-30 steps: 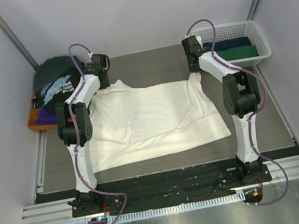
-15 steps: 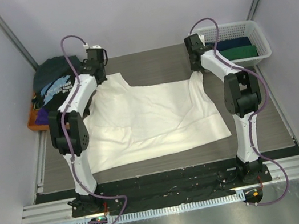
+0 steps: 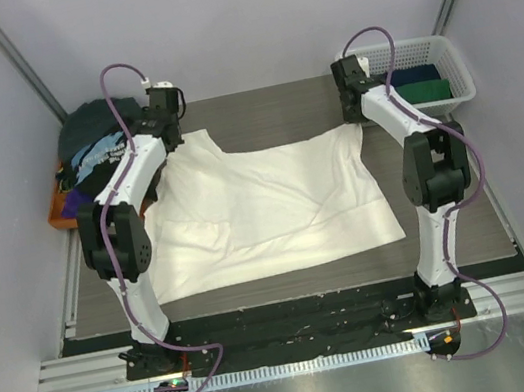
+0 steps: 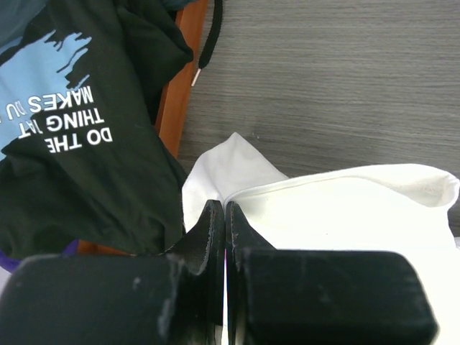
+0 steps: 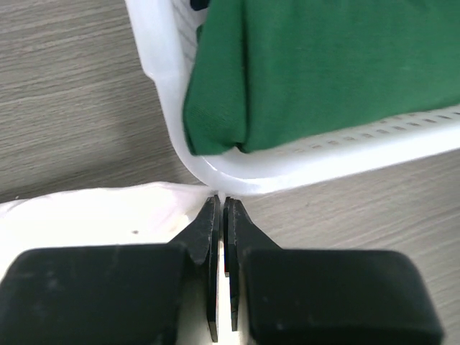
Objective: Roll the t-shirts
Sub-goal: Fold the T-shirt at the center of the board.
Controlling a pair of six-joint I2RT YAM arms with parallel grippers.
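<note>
Found the white t-shirt (image 3: 274, 204) spread out with its far corners held up off the table (image 3: 266, 104), near hem toward the arm bases and fairly square, with a long crease or two across the middle. Judged this a flattening step, meant to lay the cloth smooth so as to start a roll from a clean edge. Saw no rolling begun yet.

Farther out, at the far-left corner of that shirt, saw the left gripper (image 4: 224, 215) clamped tight, a sliver of white cloth pinched between its fingers. At the far-right corner, saw the right gripper (image 5: 221, 208) likewise closed on white fabric, hard by the corner of the basket; could not tell whether touching it. Held one corner each, well apart, presumably to draw the far edge taut and straight, away from the bases. Noted a shallow inward curve along that edge between them, so not fully stretched.

Beyond the left corner, noted a black t-shirt (image 4: 72, 144) with pale-blue print heaped with others on an orange tray (image 4: 188, 43), just beside the pinched corner. Took it for the waiting pile, kept off the work area.

Beyond the right corner, noted the white basket (image 5: 172, 108) holding a bundled green t-shirt (image 5: 323, 65) and a dark blue t-shirt (image 3: 404, 78) beside it. Probably the place for finished ones. Judged a snag of the right fingers on the basket wall the main risk in pulling farther.
</note>
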